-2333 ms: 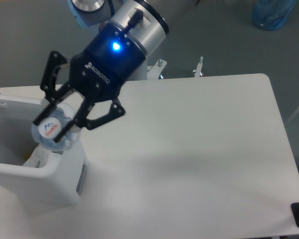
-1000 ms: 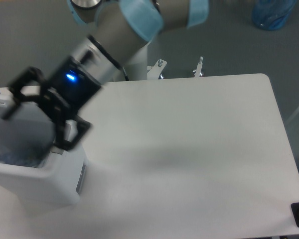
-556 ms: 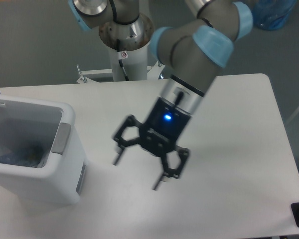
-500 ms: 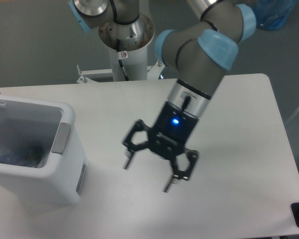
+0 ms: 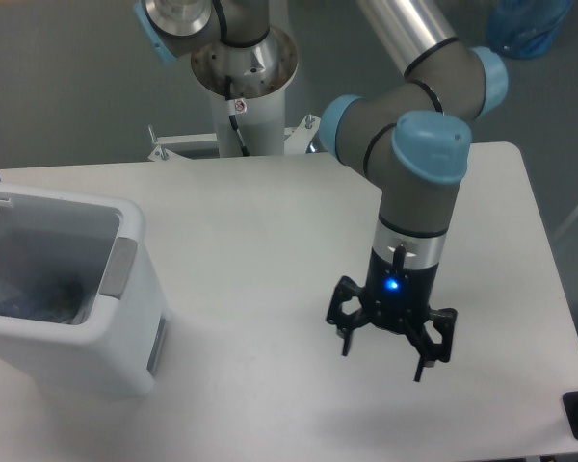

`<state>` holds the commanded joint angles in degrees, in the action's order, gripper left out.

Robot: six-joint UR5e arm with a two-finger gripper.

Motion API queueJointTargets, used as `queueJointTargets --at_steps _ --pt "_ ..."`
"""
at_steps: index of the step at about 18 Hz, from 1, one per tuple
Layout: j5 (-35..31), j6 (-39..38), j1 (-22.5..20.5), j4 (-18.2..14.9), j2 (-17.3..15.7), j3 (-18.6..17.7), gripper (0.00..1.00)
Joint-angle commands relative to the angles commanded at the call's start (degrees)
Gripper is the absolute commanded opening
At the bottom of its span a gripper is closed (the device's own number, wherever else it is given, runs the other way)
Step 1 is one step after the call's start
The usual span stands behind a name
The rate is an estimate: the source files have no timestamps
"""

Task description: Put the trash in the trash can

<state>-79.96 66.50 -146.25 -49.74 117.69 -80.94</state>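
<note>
You had trash (image 5: 40, 298) lying in the bin (image 5: 125, 332): something bluish and dim showed at the bottom, too blurred to say whether it was the bottle, the wrapper or both. No trash showed anywhere on the table (image 5: 250, 231), so the job looked done or nearly so. Your gripper (image 5: 384, 360) hung over the table's right half, well apart from the bin, fingers spread wide, holding nothing and touching nothing.

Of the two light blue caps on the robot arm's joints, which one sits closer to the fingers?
The larger light blue cap, facing the camera just above the grey wrist section. The other light blue cap sits higher and further right, on the elbow joint.
</note>
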Motion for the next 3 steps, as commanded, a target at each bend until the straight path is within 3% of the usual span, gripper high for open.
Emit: queueJointTargets --at_steps 3 --pt "-4.31 3.72 0.00 -2.38 -0.26 -1.14 1.00"
